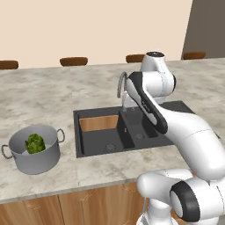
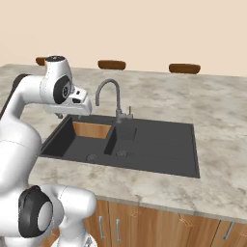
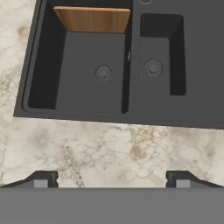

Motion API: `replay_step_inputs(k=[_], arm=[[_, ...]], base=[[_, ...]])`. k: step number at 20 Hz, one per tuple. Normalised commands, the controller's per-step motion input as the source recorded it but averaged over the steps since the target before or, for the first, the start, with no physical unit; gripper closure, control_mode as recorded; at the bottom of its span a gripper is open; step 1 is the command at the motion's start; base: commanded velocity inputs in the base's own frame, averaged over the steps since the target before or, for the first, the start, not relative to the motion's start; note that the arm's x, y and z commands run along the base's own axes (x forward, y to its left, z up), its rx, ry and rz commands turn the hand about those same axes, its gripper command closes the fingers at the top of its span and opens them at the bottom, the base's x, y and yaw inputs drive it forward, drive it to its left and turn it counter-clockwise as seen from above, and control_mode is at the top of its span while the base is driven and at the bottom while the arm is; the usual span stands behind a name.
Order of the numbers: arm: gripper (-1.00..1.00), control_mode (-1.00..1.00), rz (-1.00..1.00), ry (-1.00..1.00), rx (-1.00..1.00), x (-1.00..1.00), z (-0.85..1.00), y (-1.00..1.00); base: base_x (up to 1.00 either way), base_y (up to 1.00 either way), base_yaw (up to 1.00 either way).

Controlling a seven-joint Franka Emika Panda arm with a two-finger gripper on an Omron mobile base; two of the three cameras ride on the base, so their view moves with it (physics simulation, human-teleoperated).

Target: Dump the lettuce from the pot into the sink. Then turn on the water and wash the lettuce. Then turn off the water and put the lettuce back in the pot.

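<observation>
Lettuce: we see the lettuce (image 1: 34, 143) sitting inside the pot (image 1: 33, 159), low against its far wall, well below the rim.
Pot: upright on the surface (image 1: 52, 94), to the left of the sink (image 1: 90, 147) and apart from it, near the front edge; two loop handles stick out at its sides; no lid.
Sink: dark, set into the marble surface; we count a large basin on the left with a wood-brown panel (image 3: 92, 19) at its far wall, a narrower basin beside it, each with a round drain, and a flat drainboard to the right in the right base view. Both basins look dry and bare to us.
Faucet: the grey gooseneck faucet (image 2: 109, 94) stands behind the divide between the basins, spout curving toward the large basin; a small lever (image 2: 129, 112) sits just beside its base. We see no stream.
Tool: the tool (image 3: 112, 179) hangs over the strip of surface in front of the sink, looking down at both basins; its two dark fingertips (image 3: 43, 179) stand wide apart with nothing between them.
Arm: it reaches up and forward from the base, with the hand high above the sink's front edge.
Background: brown stools (image 2: 111, 64) line the far side of the surface.
</observation>
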Motion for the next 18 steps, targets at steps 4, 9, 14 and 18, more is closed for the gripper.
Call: replay_step_inputs(k=[4,9,14,18], arm=[[-1.00,-1.00,0.00,0.07,0.06,-0.02,-0.15,0.56],[-1.00,-1.00,0.00,0.05,0.01,-0.10,-0.04,0.69],[-1.00,-1.00,0.00,0.03,0.00,-0.13,-0.13,0.69],[-1.00,-1.00,0.00,0.05,0.00,-0.27,-0.17,0.52]], base=[[0.00,0.00,0.00],[0.00,0.00,0.00],[0.00,0.00,0.00],[0.00,0.00,0.00]])
